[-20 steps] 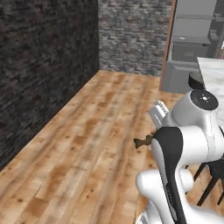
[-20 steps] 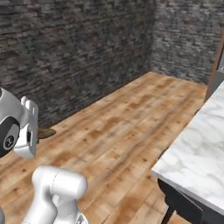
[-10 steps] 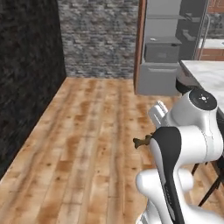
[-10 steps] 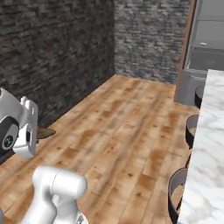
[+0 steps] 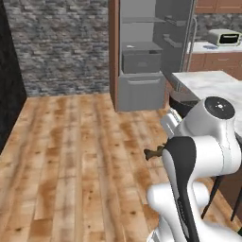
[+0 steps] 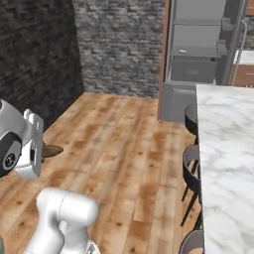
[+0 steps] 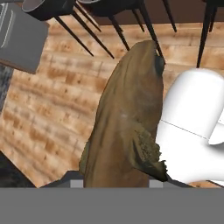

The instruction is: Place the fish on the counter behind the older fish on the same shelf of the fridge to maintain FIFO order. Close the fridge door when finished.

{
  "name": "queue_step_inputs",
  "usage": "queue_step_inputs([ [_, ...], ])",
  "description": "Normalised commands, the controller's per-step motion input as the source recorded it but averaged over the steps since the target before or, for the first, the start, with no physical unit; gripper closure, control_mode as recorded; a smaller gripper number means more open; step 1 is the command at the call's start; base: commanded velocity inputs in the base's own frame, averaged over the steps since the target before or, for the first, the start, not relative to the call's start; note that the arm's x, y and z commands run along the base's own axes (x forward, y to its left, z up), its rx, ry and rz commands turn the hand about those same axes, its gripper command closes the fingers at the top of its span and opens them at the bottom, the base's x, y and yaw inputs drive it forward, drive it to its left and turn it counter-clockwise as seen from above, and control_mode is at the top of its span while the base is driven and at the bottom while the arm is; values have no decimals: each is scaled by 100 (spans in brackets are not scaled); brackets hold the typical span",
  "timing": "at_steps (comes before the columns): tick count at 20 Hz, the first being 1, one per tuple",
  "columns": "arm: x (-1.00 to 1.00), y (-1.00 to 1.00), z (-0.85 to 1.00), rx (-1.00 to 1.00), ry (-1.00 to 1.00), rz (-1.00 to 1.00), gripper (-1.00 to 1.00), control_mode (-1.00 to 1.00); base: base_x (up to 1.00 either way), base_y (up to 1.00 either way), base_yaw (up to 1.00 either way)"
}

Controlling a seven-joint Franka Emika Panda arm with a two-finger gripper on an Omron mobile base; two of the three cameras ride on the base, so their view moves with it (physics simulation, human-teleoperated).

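The gripper [image 7: 116,183] is pinched on the dark brown fish [image 7: 127,118], which juts from the hand over the wooden floor [image 5: 71,156], well short of the open fridge [image 5: 142,56], whose counter [image 6: 223,149] neighbour lies to the fridge's right.

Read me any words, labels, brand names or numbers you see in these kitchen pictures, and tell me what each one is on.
None: no readable text stands anywhere in these pictures.
Fridge: plain grey shelves and drawer, no label or brand.
Fridge door: plain grey, no lettering.
Marble counter: veins only, no print.
Small appliance on the far counter: too small to tell whether it carries markings.
Brown fish held in the hand: no tag.
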Motion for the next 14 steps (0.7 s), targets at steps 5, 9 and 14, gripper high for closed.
queue_step_inputs([
  [5,0,0,0,0,0,0,100,100,100,22,-39],
  [9,0,0,0,0,0,0,100,100,100,49,-37],
  [14,0,0,0,0,0,0,100,100,100,54,-35],
])
